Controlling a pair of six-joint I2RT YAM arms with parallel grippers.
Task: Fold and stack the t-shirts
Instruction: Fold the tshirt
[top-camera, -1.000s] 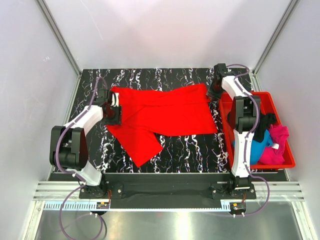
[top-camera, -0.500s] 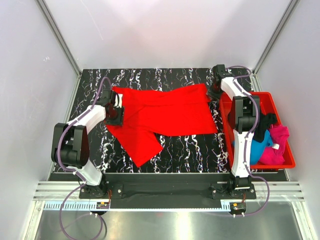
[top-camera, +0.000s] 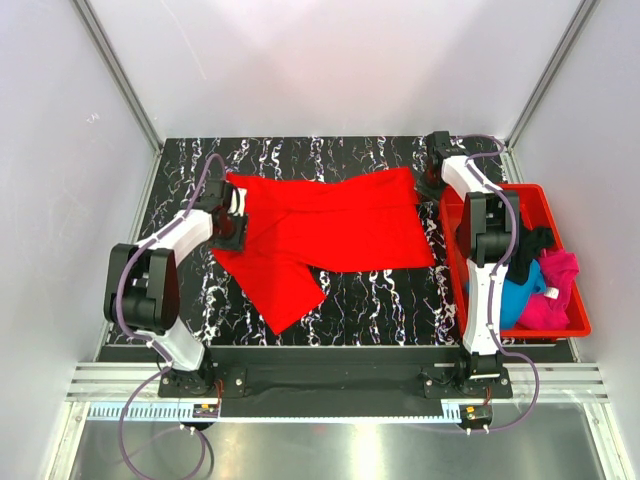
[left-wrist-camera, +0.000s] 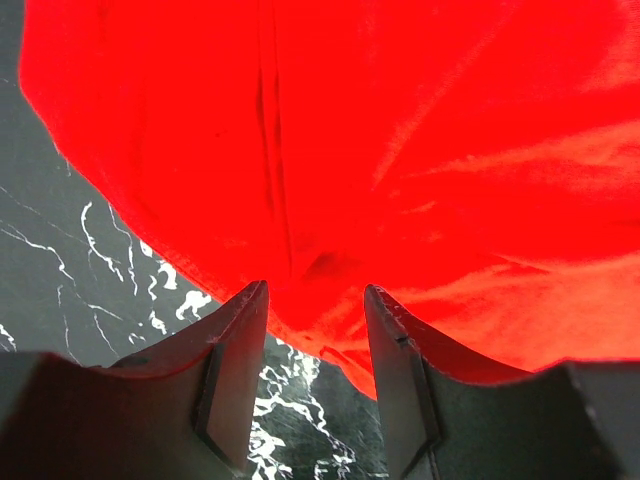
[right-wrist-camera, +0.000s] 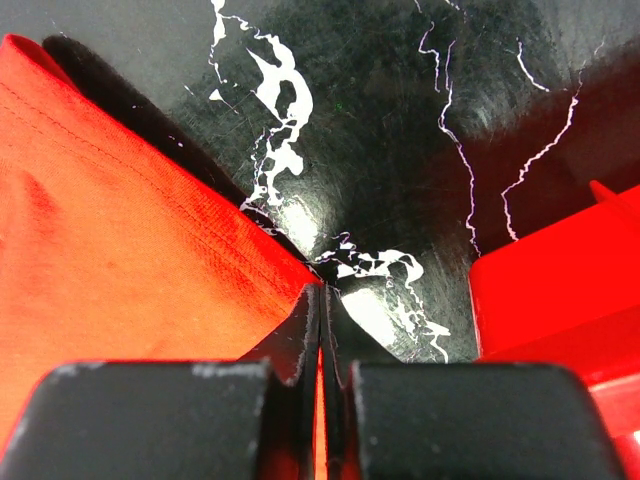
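Right now the red t-shirt (top-camera: 330, 225) lies spread across the far half of the table (top-camera: 380, 295), with one part trailing toward the near edge. My right gripper (right-wrist-camera: 322, 292) is pressed together on the shirt's corner near the table's far right corner, and a sliver of red shows between the fingers. My left gripper (left-wrist-camera: 316, 290) stands spread over the shirt's left edge, with nothing pinched. The blue tee (top-camera: 515, 300), pink tee (top-camera: 555, 290) and black tee (top-camera: 537, 240) sit heaped in the red bin (top-camera: 575, 325) at the right edge. I judge this the start of the first fold: next my left must close on its edge, then both lift evenly, or the cloth may skew
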